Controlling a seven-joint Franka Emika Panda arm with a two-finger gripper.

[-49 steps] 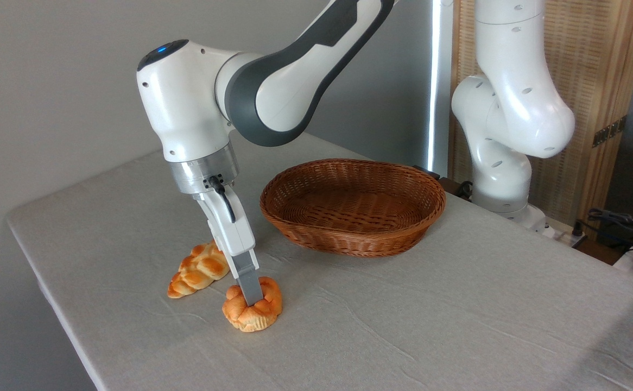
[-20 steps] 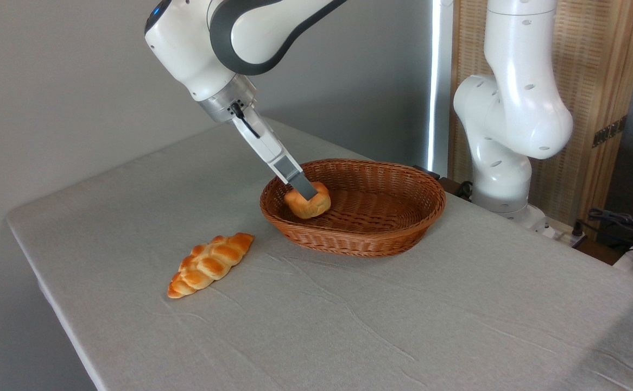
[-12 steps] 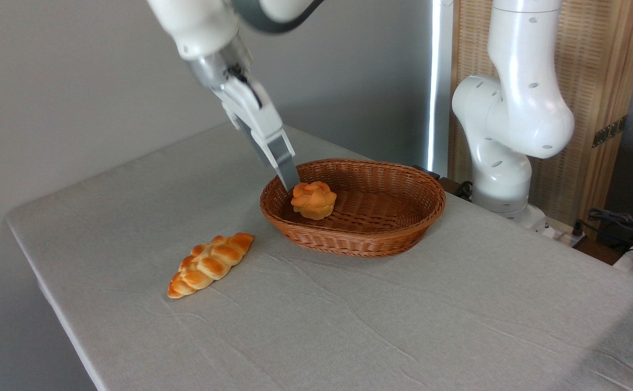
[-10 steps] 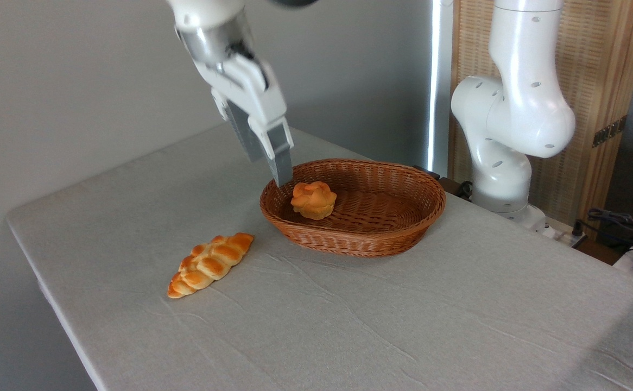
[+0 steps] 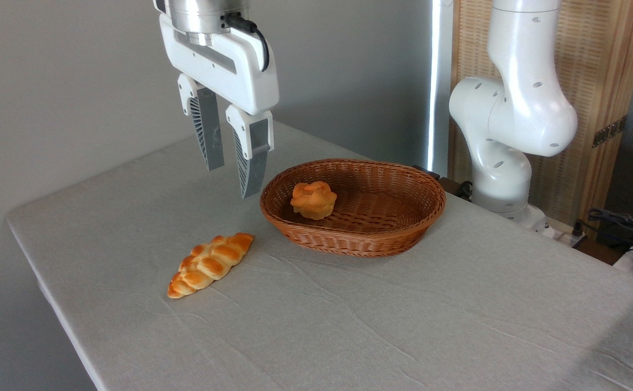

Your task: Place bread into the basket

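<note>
The bun [image 5: 313, 200] sits inside the basket [image 5: 403, 217], at its left end, resting on the woven floor close to the left wall. It stands upright, its knotted orange top facing up and its paler base down. Nothing touches it.

The gripper [image 5: 232, 176] hangs in the air to the left of the basket, above the counter [image 5: 457, 326] and apart from both bun and basket. It points straight down. Its two fingers [image 5: 209, 136] are spread with a clear gap between them, and they grasp nothing. The nearer finger's tip reaches down to about the level of the basket's rim in the picture, just beside the basket's left edge but not touching it.

The basket is oval and brown, standing near the middle of the counter toward the back. Apart from the bun, its inside shows only bare wicker.

A loaf [image 5: 209, 264], long and braided with pointed ends, lies on the counter in front and to the left of the basket, well apart from the gripper. It lies at a slant, one end toward the basket and the other toward the counter's near left edge.

The arm [image 5: 512, 108] rises from its base at the counter's right rear, behind the basket. A pale grey cloth with light creases covers the counter.
</note>
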